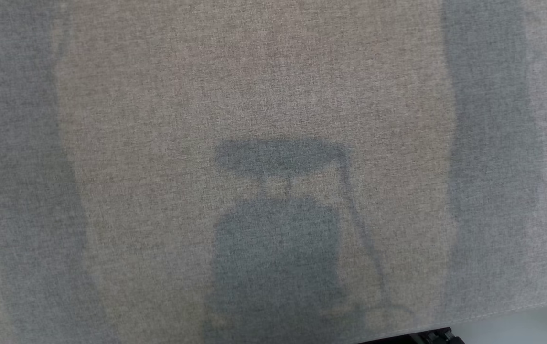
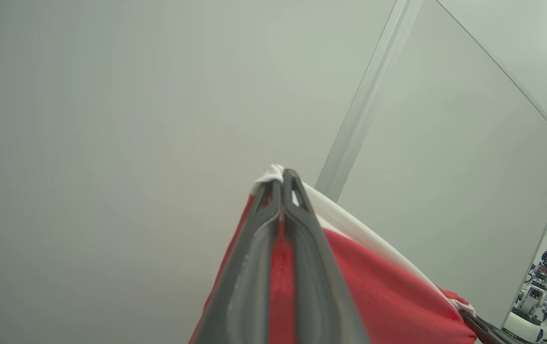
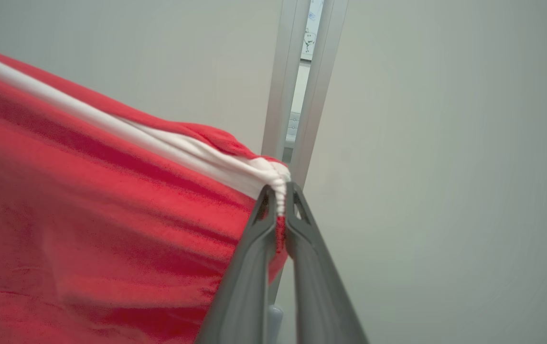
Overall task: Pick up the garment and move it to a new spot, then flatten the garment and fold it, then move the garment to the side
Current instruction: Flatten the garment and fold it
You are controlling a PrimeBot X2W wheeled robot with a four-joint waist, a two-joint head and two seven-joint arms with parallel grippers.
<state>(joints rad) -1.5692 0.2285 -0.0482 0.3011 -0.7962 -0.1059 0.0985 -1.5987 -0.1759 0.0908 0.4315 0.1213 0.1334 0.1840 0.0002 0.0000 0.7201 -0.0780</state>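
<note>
Garment (image 2: 388,296), red with a white band (image 3: 111,126) along its top edge, hangs stretched between both claws against pale walls. Left claw (image 2: 283,184) is clamped tight on one end of the band, fingers pressed together on the cloth. Right claw (image 3: 280,191) is likewise closed, pinching the bunched band at the other end. Head view shows the grey woven desk (image 1: 273,86), crossed by shadows.
</note>
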